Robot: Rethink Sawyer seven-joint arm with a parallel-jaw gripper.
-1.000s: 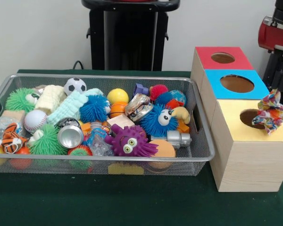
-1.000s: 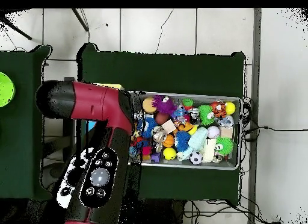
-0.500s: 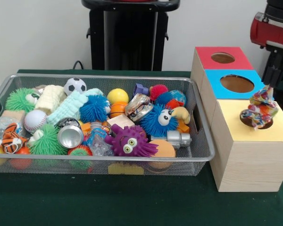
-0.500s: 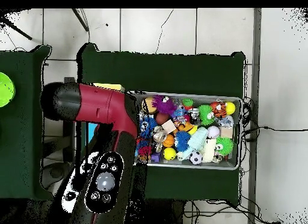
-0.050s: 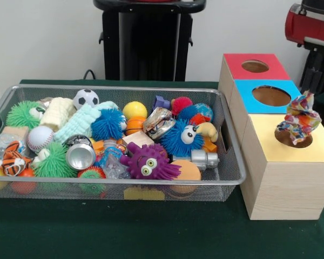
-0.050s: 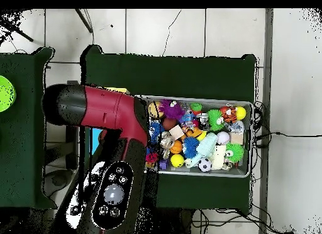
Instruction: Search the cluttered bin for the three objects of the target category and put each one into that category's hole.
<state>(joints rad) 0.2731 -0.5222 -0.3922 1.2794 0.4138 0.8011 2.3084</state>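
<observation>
— How are the fingers looking?
— Closed on the scrunchie, below the red arm [image 5: 309,24].
— And the scrunchie?
— The multicoloured scrunchie [image 5: 299,119] is held above the hole of the yellow box [image 5: 283,164], beside the mesh bin [image 5: 227,162] on the green worktop [image 5: 151,232].

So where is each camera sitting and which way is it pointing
Front view: low, across the table, facing the bin and the boxes; the red arm and dark fingers show, top right, holding a scrunchie.
Overhead view: above, looking straight down; the arm hides the boxes.
Shared: the bin, the soccer ball.
</observation>
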